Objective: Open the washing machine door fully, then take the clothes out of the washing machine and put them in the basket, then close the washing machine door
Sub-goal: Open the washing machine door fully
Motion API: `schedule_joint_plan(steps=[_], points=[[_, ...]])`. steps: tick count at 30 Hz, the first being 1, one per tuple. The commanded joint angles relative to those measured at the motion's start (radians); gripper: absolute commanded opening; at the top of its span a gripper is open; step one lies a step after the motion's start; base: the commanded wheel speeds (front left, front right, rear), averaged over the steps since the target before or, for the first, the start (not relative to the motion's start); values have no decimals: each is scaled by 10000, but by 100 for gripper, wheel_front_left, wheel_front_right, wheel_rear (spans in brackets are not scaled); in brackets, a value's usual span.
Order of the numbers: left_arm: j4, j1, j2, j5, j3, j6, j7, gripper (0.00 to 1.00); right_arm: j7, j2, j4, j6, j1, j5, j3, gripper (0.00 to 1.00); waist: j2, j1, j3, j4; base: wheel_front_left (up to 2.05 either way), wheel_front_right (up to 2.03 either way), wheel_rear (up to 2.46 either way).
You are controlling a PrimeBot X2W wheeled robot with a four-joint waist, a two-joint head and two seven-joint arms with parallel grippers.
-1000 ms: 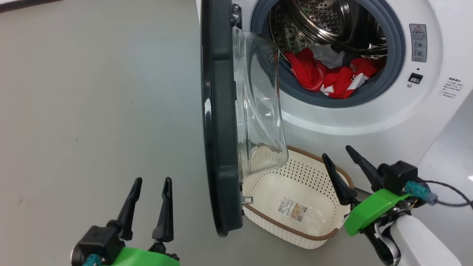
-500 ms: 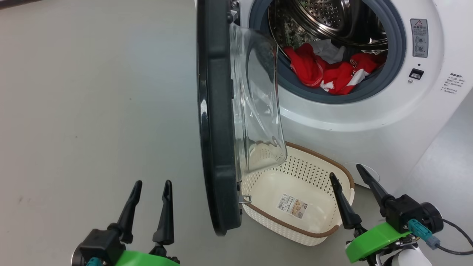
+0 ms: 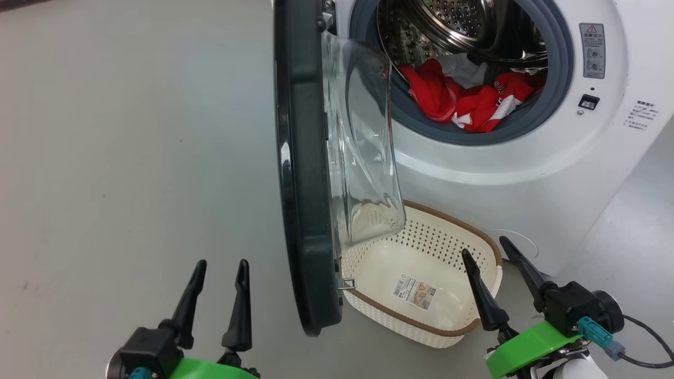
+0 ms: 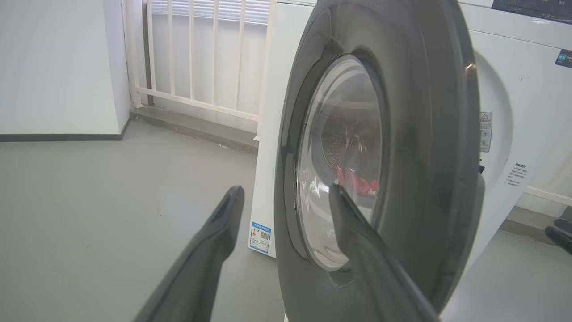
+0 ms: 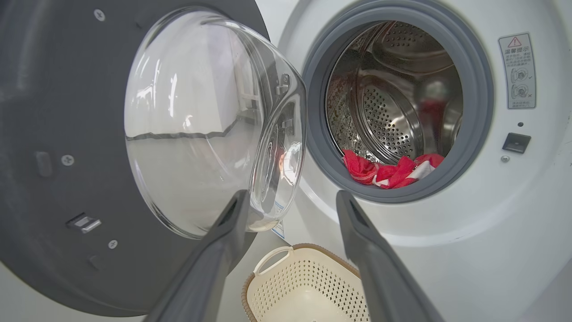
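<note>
The washing machine (image 3: 526,173) stands with its black-rimmed door (image 3: 303,173) swung out about a right angle, edge-on in the head view, glass bowl (image 5: 196,120) facing the drum. Red and white clothes (image 3: 463,100) lie at the drum's front lip, also seen as the clothes (image 5: 391,170) in the right wrist view. The cream basket (image 3: 463,237) sits empty on the floor below the opening. My left gripper (image 3: 220,271) is open, left of the door's outer face (image 4: 438,147). My right gripper (image 3: 484,252) is open above the basket's right end, empty.
Grey floor (image 3: 131,158) spreads wide to the left of the door. A white railing (image 4: 192,58) and a wall stand behind the machine's left side. The door's latch hook (image 3: 347,284) sticks out near the basket's left rim. A cable (image 3: 647,337) trails from my right wrist.
My right gripper has dropped lower and drawn back from the machine's front, settling over the basket's right end. The head camera has shifted slightly. The left gripper, door and clothes have stayed put.
</note>
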Motion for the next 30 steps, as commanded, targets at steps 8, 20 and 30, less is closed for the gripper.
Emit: schedule_joint_plan(steps=[8, 20, 30], points=[[-55, -255, 55, 155, 220, 7, -49, 0, -64, 21, -221, 35, 51, -35, 284, 100, 0, 0, -76, 18, 0, 0, 0], [-1543, -1295, 163, 539, 3, -170, 33, 0, -64, 22, -112, 35, 222, -17, 437, 100, 0, 0, -258, 55, 0, 0, 0], [-3751, -2294, 112, 681, -1259, -295, 941, 0, -64, 22, -42, 35, 315, -43, 566, 100, 0, 0, -416, -102, 0, 0, 0]])
